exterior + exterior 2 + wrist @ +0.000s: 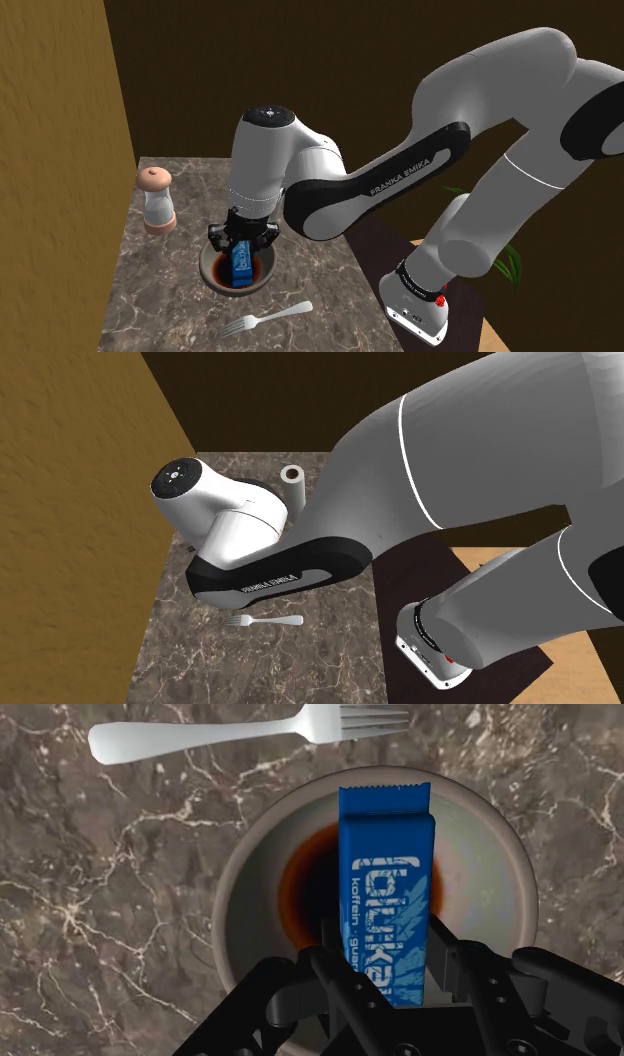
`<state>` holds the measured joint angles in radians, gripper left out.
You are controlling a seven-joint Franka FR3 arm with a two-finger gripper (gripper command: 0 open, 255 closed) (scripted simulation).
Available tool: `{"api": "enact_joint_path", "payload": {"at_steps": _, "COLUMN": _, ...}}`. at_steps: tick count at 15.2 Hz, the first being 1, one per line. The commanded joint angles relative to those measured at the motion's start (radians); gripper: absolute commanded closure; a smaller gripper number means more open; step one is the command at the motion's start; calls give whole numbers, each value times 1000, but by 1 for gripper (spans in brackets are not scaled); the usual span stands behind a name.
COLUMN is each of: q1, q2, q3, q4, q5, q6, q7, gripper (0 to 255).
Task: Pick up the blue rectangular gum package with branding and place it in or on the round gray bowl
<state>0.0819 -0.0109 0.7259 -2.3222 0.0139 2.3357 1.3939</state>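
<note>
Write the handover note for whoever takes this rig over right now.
Gripper: fingers shut on the blue gum package, which is held roughly flat.
Things: the package hangs over the round bowl. I cannot tell whether it touches the bottom. A fork lies on the marble table beside the bowl.
Done: pick-up and carry to the bowl.
Left: open the fingers, let the package settle in the bowl, lift clear.
</note>
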Motion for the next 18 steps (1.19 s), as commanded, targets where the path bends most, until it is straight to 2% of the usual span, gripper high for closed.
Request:
{"api": "enact_joint_path", "payload": {"at_steps": 1, "q1": 0, "q2": 1, "q3": 0, "q4": -1, "q5": 0, "q6": 1, "q7": 0, "gripper": 255}}
{"api": "enact_joint_path", "payload": {"at_steps": 3, "q1": 0, "q2": 1, "q3": 0, "q4": -1, "q5": 0, "q6": 1, "q7": 0, "gripper": 255}}
{"api": "enact_joint_path", "payload": {"at_steps": 4, "q1": 0, "q2": 1, "q3": 0, "q4": -1, "q5": 0, "q6": 1, "q7": 0, "gripper": 0}}
{"api": "enact_joint_path", "payload": {"at_steps": 9, "q1": 0, "q2": 1, "q3": 0, "q4": -1, "q5": 0, "q6": 1, "q7": 0, "gripper": 0}}
{"api": "enact_joint_path", "payload": {"at_steps": 13, "q1": 0, "q2": -98, "q3": -12, "q4": 54, "q5": 79, "q6": -131, "q7": -59, "gripper": 0}}
{"api": "enact_joint_path", "payload": {"at_steps": 18, "q1": 1, "q2": -98, "q3": -13, "q4": 54, "q5": 79, "q6": -131, "q7": -58, "gripper": 0}}
